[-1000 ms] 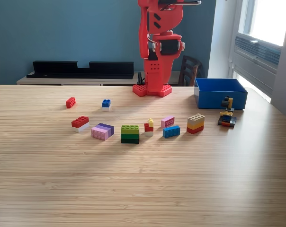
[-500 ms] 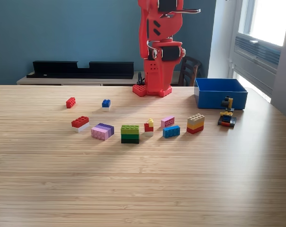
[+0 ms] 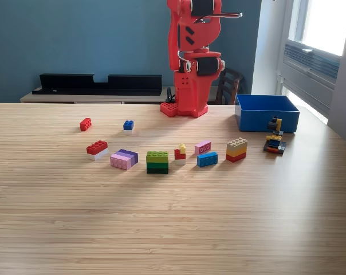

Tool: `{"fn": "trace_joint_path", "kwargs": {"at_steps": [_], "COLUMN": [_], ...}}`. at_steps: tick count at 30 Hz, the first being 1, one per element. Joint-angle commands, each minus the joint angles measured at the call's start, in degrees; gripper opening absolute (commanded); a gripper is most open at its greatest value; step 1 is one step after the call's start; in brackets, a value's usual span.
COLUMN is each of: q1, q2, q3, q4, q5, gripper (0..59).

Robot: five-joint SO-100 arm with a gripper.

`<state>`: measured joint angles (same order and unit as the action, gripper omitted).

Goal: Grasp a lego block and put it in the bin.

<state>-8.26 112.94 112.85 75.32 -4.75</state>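
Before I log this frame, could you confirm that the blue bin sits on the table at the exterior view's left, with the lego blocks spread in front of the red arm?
Not quite: the exterior view shows the blue bin at its right, not its left. The lego blocks do lie on the table in front of the red arm.

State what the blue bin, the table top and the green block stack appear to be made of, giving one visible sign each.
Rectangular blue bin: likely plastic, with smooth, uniform walls. Pale striped table top: wood or wood-look laminate, with fine parallel grain lines. Green studded block stack: moulded plastic, with studs on top.
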Motion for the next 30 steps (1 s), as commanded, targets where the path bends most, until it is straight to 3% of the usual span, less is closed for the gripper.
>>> {"fn": "trace_joint_path", "kwargs": {"at_steps": [1,22,30], "q1": [-0.26,-0.26,8.35], "q2": [2.72,3.16,3.16], "q3": [-0.7,1.14,3.16], "q4": [-0.53,-0.62,-5.36], "q5": [0.26,1.49,2.72], "gripper": [0.0,0.0,0.0]}}
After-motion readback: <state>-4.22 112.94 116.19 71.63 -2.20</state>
